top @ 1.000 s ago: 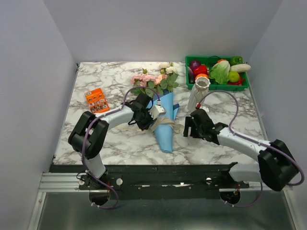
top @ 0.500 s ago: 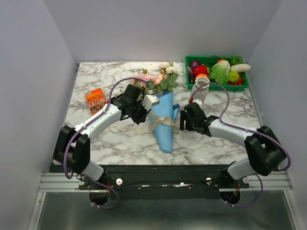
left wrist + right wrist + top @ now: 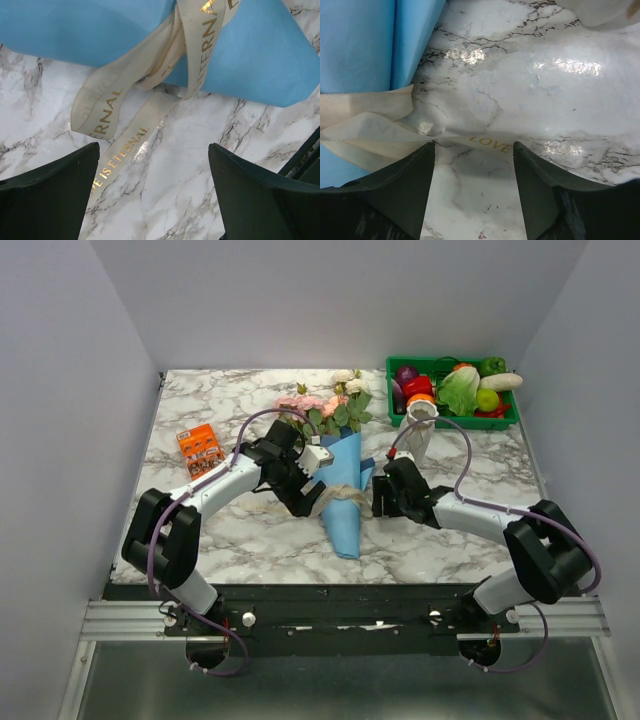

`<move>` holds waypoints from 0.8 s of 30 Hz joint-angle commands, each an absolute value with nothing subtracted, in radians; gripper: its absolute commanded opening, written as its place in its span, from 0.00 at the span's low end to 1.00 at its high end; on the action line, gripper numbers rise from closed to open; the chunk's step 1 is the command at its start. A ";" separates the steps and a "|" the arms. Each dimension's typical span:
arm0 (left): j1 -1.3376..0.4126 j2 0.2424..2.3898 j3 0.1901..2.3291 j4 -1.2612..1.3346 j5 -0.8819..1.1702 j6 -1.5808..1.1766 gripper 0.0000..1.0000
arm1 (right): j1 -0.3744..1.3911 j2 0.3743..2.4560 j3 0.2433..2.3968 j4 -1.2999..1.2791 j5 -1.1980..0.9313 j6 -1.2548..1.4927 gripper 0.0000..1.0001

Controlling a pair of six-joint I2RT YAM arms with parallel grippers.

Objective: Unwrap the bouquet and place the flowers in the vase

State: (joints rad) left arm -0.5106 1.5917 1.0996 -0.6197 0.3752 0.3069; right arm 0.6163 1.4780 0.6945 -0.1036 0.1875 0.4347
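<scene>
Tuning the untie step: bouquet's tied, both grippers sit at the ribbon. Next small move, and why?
Probably close the right gripper on the ribbon tail. Its jaws are open and that gold-lettered tail lies flat on the table between the fingers, beside the bouquet, whose tie is not yet undone. The left gripper is open over the other tails, gripping nothing.

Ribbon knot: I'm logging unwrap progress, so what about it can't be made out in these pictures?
- Top view: the ribbon is too small to tell tied from loose, and the left gripper crowds it.
- Left wrist view: the ribbon runs off the top edge, so the knot is cut off.
- Right wrist view: the ribbon leaves at the left edge, and the blue paper hides the rest.
</scene>
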 commanded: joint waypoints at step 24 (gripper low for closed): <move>-0.537 1.641 1.141 -0.704 0.532 0.344 0.99 | 0.721 1.597 0.885 -0.140 0.342 0.203 0.85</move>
State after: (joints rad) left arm -0.5068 1.6077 1.1015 -0.7536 0.4835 0.3695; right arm 0.7071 1.5822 0.8593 -0.1654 0.3706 0.2695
